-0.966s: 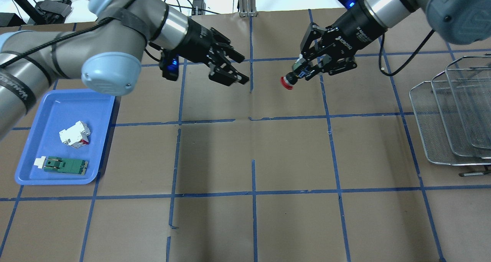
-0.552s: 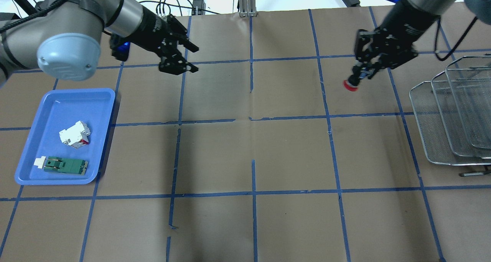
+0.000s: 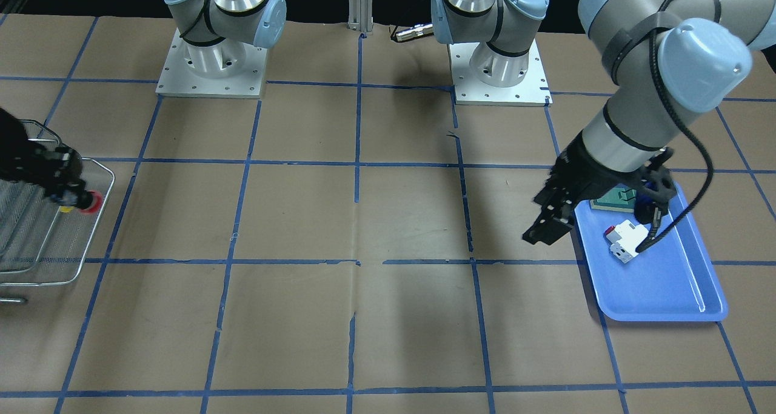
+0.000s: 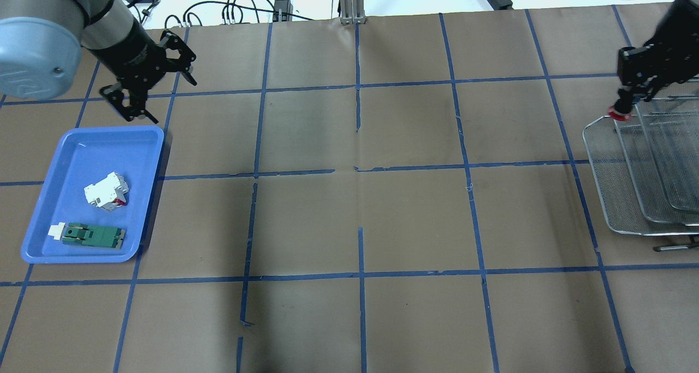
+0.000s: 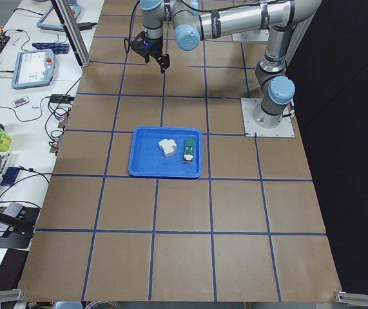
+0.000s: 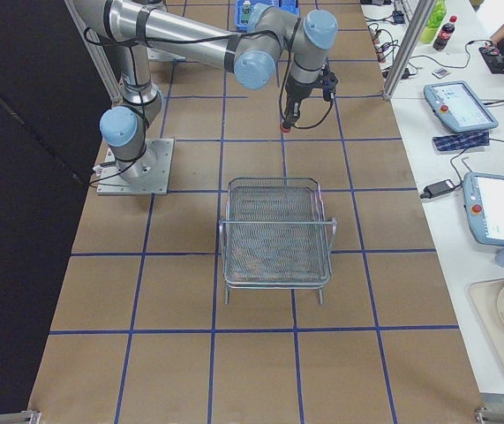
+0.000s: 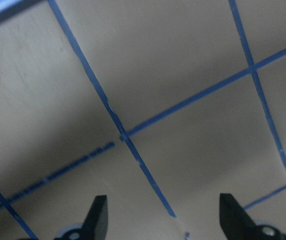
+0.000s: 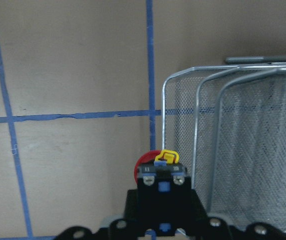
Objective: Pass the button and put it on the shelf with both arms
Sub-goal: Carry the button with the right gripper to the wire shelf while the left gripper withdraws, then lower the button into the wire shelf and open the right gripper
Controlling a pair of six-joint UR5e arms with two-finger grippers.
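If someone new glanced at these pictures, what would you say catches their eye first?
Most likely the red-capped button, clamped in the right gripper and hanging in the air by a corner of the wire shelf on the robot's right. Next comes the left gripper, open and empty by the blue tray, which holds a white block and a green part.

Blue tray (image 4: 82,154) on brown table (image 4: 415,220) with blue tape grid; white block (image 4: 106,190), green part (image 4: 93,235) inside, apart
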